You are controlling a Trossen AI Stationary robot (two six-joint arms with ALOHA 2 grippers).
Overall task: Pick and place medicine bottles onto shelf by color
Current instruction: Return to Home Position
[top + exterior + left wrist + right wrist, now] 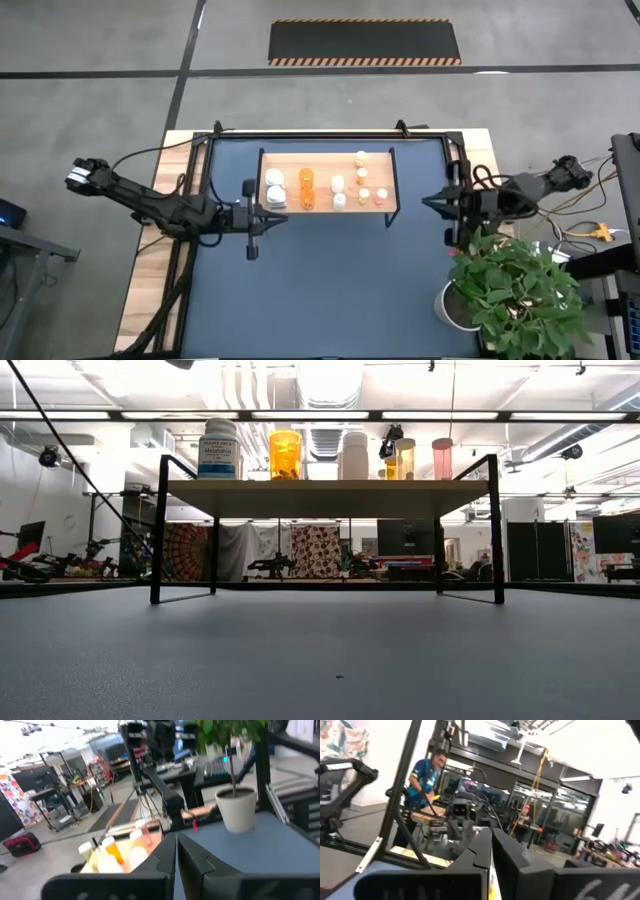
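All the small cylindrical medicine bottles [307, 180] in view are seen standing upright on the light-wood, black-framed shelf [320, 161]. White ones are at the shelf's left end and orange ones next to them, with further white and amber ones toward its right end. None is seen on the dark blue bench [330, 290] around the shelf.

The left gripper [276, 217] is held just beside the shelf's left front corner, its fingers pressed together with nothing between them. The right gripper [428, 203] is kept off the shelf's right end, apart from the frame, and is likewise closed and empty.

The chief risk is judged to lie on the left. Were that arm swung rather than drawn straight away from the shelf, the frame could be clipped and the nearest white bottles toppled.

To the right of the shelf and nearer the front, a green potted plant in a white pot [520, 290] is placed close by the right arm. Its leaves could be brushed as that arm is drawn back.
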